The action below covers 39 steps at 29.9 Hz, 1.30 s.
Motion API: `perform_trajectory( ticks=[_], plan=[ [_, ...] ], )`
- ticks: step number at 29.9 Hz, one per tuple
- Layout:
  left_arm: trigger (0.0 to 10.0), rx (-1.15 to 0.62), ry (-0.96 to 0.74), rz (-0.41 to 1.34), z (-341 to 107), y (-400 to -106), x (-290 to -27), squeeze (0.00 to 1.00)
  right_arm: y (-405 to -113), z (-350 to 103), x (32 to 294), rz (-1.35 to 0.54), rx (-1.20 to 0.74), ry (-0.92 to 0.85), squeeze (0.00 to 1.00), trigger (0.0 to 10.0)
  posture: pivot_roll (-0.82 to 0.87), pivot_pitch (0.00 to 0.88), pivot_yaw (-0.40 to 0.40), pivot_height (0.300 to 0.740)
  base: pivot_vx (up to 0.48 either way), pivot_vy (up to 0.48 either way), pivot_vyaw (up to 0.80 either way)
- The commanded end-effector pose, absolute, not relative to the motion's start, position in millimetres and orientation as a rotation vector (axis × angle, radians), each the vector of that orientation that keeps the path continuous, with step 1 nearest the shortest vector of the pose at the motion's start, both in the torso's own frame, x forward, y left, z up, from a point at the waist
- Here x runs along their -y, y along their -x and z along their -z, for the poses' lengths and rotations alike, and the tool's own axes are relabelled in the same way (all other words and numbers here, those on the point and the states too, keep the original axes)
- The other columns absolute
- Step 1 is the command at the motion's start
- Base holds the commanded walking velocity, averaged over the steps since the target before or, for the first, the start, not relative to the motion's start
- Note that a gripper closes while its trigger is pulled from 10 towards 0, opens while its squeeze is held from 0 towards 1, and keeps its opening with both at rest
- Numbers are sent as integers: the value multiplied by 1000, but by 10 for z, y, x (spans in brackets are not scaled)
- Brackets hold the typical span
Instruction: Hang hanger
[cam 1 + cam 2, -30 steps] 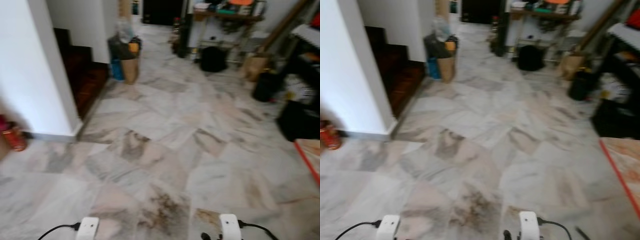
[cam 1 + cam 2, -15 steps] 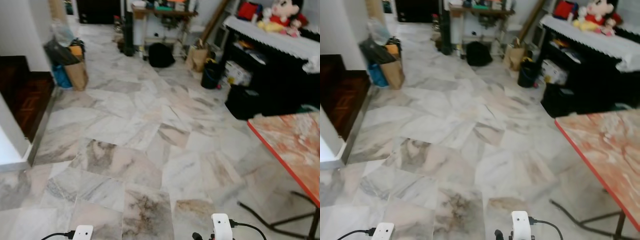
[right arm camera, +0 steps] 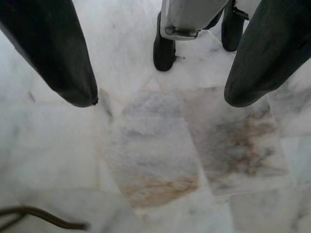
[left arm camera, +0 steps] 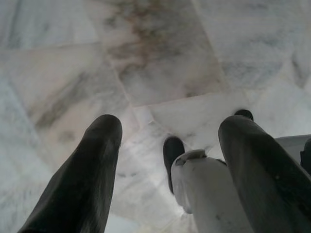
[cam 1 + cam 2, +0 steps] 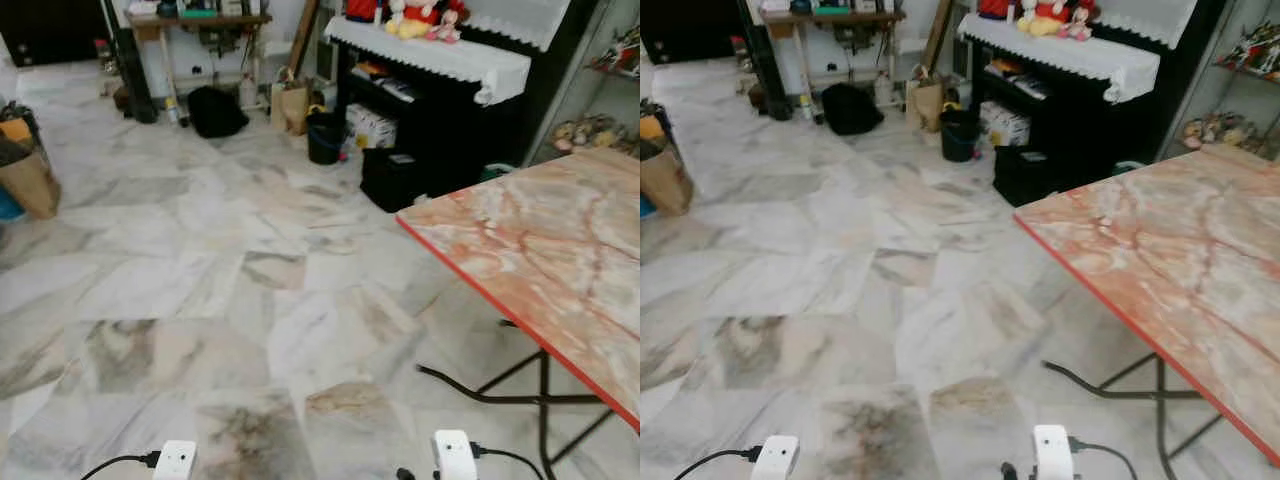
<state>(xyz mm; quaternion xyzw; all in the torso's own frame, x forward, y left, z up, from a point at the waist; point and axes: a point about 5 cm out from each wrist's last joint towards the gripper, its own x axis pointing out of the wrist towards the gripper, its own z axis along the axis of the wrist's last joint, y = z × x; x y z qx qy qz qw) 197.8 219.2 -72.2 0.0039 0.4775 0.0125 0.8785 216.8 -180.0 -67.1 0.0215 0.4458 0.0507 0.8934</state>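
Hanging low, both arms point down at the floor, a wide spread of grey-veined marble tiles. The left gripper has its two black fingers spread wide with nothing between them, only tile beneath; the right gripper is likewise wide apart and empty, above a rust-stained tile. In the eye views only the white wrist ends, left and right, show at the bottom edge, each with a black cable.

A table with a red-edged, orange-marbled top on black legs stands to the right. Behind it a black cabinet carries a white lace cloth with soft toys on top. At the far wall are a black bag, a black bin and a brown paper bag at the left edge. I can make out no hanger in any view.

Since half a second ago the camera has swung further right: the table now takes far more of the picture, the cabinet sits nearer centre, and the dark stairwell at the left has gone from view. Both wrists keep the same low pose.
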Motion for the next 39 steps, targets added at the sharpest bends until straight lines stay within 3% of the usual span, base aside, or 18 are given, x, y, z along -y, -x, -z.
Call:
perform_trajectory(
  ticks=[1, 18, 39],
  plan=[
    [10000, -1006, 16, -200, 886, -1415, -2470, 0, -2131, 683, 1905, 28, -929, -227, 0, 10000, 155, 60, -110, 740, 0, 0, -800],
    [10000, -1011, 5, -153, 882, -1409, -2482, 0, -2102, 703, 1885, 40, -931, -240, 0, 10000, 149, 0, -73, 740, 0, 0, -800],
    [10000, -1010, -14, -125, 875, -1388, -2517, 0, -2135, 682, 1895, 71, -903, -259, 0, 10000, 151, 30, -78, 740, 0, 0, -724]
  ],
)
